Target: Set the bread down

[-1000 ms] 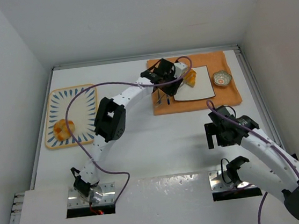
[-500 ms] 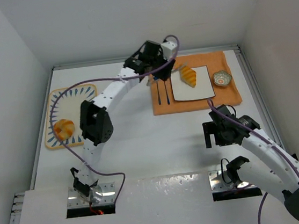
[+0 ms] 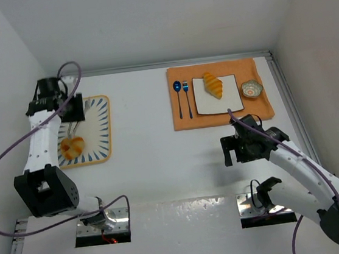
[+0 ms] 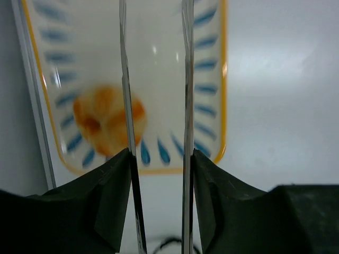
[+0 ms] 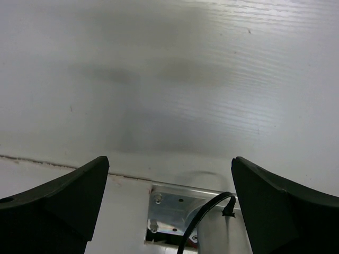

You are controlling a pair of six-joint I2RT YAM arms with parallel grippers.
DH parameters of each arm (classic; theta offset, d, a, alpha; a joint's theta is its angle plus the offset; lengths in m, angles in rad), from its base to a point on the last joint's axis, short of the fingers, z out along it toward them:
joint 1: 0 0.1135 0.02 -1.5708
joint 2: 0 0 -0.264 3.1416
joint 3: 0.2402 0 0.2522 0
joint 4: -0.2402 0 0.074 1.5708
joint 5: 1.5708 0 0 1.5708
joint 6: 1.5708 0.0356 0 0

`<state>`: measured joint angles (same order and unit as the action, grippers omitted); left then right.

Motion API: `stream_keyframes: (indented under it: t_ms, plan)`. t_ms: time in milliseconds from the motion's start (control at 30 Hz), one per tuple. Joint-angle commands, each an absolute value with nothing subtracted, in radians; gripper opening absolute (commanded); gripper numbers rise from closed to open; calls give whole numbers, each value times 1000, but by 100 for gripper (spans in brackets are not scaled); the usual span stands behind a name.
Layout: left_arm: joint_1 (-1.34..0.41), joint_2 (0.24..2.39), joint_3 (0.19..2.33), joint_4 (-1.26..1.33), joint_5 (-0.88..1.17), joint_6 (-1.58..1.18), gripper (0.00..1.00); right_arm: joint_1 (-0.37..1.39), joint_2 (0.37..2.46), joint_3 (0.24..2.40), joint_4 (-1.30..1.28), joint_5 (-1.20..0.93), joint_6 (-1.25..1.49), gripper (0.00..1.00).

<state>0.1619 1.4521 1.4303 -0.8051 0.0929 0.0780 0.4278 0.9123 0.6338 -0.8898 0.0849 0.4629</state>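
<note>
The striped croissant (image 3: 213,85) lies on a white square plate (image 3: 231,100) on the orange mat (image 3: 184,120) at the back right. The round curled bun (image 3: 72,146) sits on the blue-striped tray (image 3: 105,129) at the left; in the left wrist view the bun (image 4: 103,120) lies just left of my fingers, on the tray (image 4: 217,79). My left gripper (image 3: 69,110) hovers over the tray's far part, jaws part open and holding metal tongs. My right gripper (image 3: 239,149) is wide open and empty over bare table (image 5: 169,211).
A blue spoon (image 3: 178,98) and a blue fork (image 3: 187,97) lie on the mat left of the plate. A small patterned bowl (image 3: 251,88) stands at the mat's right end. The left wall is close beside the tray. The arm base plates are at the near edge.
My left arm has swung from the orange mat across to the striped tray, leaving the croissant on the white plate. My right gripper has shifted slightly left.
</note>
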Motion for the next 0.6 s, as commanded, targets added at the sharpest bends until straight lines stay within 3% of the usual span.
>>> stream_keyframes:
  t_ms: [0,267,567]
  plan:
    - [260,1330,1287,-943,133,127,52,437,951,710,-839,6,414,98]
    - [555,1178,1123,-969,112,245,55,520,1017,747,-824,-20,423,97]
    - [649,1203,1154,-1029,302,319,55,618,986,749,-873,69,465,97]
